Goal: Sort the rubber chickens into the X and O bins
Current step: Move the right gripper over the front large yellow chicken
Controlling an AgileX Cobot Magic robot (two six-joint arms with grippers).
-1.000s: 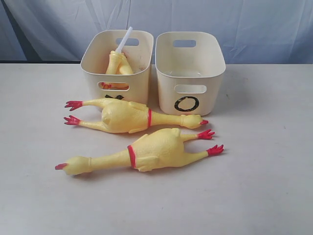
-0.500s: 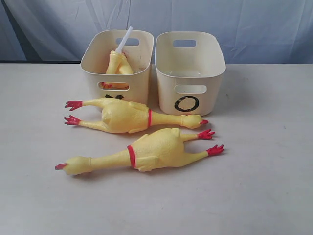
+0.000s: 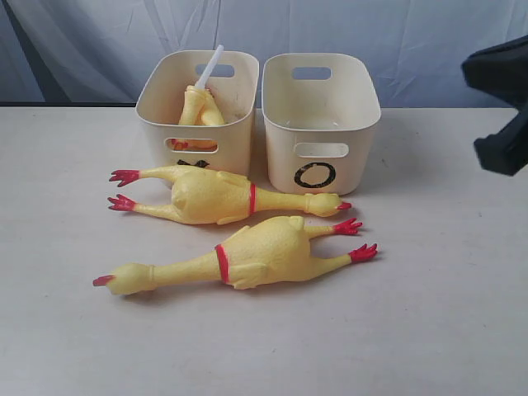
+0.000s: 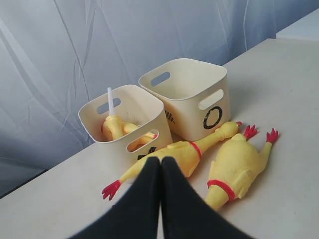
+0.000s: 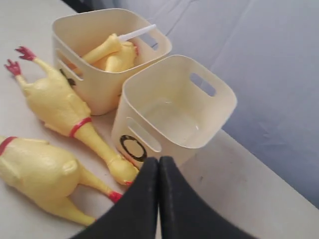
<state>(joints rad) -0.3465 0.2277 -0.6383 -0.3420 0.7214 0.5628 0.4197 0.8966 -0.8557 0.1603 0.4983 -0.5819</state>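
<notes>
While both grippers hang empty over the table [image 3: 429,330], I judge the sort about half done.

Left gripper [image 4: 160,160]: jaws pressed flat together, nothing between them. Right gripper [image 5: 158,160]: the same.

Just past the tips of the left jaws lies the first large chicken [image 4: 179,155], and beside it, a little off to one side of those jaws, the second large chicken [image 4: 237,167]. The first one's head lies just beside the right jaw tips. Both rest on the table outside the bins, touched by neither gripper. They are yellow and plucked-looking, long in the neck, with red feet, a red neck band and a red tip at the head.

Directly beyond the right jaws stands the O bin [image 5: 219,117], holding nothing. Farther off is the X bin [image 5: 94,92], its mark largely hidden. It holds the smaller chickens [image 5: 112,55], apparently two, with a white tube [image 5: 137,32] rising past the rim.

Outstanding: the two large chickens.
</notes>
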